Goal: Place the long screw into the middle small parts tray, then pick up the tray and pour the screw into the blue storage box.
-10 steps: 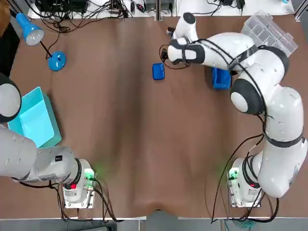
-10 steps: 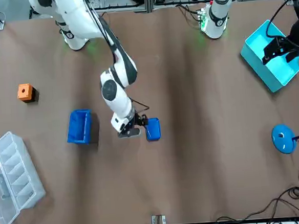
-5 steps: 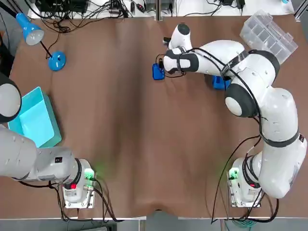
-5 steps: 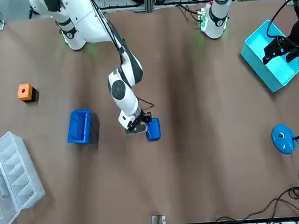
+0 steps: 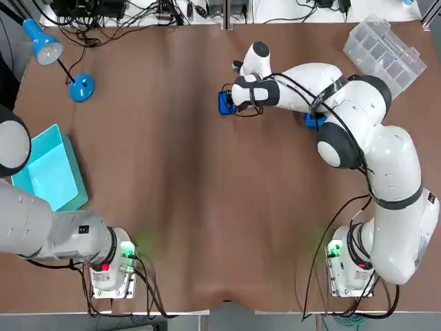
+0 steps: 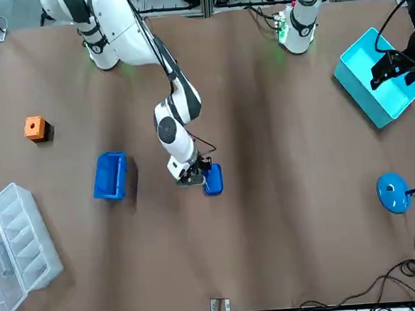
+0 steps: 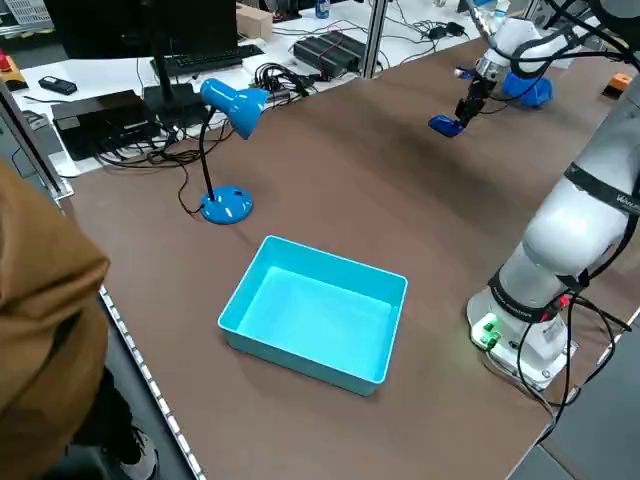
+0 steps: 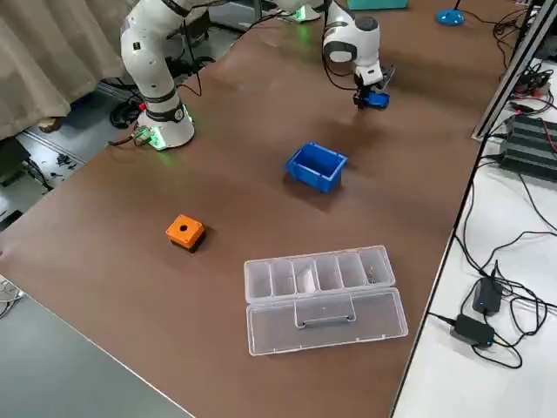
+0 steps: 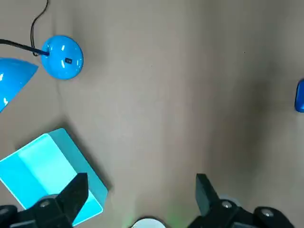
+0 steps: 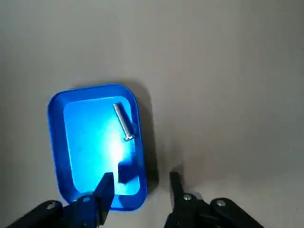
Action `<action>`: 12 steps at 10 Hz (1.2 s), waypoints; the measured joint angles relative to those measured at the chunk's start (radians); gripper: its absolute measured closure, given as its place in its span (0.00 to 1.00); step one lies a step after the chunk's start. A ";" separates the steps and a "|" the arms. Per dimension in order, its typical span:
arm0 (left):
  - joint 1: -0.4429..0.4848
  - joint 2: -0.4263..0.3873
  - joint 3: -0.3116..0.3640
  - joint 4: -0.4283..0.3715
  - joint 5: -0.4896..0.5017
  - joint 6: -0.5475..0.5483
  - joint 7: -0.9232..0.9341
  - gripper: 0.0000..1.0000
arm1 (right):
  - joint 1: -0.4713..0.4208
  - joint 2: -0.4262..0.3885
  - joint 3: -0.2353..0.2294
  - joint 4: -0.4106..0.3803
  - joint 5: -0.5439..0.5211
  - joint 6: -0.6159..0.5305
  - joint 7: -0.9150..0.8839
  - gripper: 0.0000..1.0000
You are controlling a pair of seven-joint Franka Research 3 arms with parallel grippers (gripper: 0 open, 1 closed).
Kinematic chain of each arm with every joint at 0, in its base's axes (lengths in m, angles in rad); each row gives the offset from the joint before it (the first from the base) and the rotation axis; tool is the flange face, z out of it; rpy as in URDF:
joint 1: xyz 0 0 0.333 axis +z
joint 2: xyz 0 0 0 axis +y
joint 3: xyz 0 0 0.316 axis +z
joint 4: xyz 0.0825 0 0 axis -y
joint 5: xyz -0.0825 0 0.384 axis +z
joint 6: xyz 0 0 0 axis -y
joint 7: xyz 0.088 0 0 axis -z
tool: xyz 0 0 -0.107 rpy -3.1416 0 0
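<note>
Moved onto the tray (image 10: 80,142), the right claw (image 10: 140,178) (fingers apart) straddles its rim near the screw (image 10: 122,122)

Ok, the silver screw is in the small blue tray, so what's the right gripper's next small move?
Probably lower and close on the wall of the small blue tray. The right gripper is open, one finger inside that wall, one outside, and the silver screw already lies inside. The left gripper sits parked near the teal box.
</note>
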 joint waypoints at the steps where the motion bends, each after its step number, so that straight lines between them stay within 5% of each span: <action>1: 0.000 0.000 0.001 0.001 0.000 0.000 0.000 0.00 | 0.000 0.000 0.000 0.003 0.000 0.000 0.000 0.48; 8: 0.000 0.000 0.003 0.002 0.000 0.001 0.002 0.00 | 0.001 0.006 0.001 0.006 0.000 0.000 -0.002 0.57; 12: 0.001 0.005 0.005 0.000 0.000 0.001 0.001 0.00 | 0.005 0.017 0.002 0.021 0.000 0.000 -0.004 0.79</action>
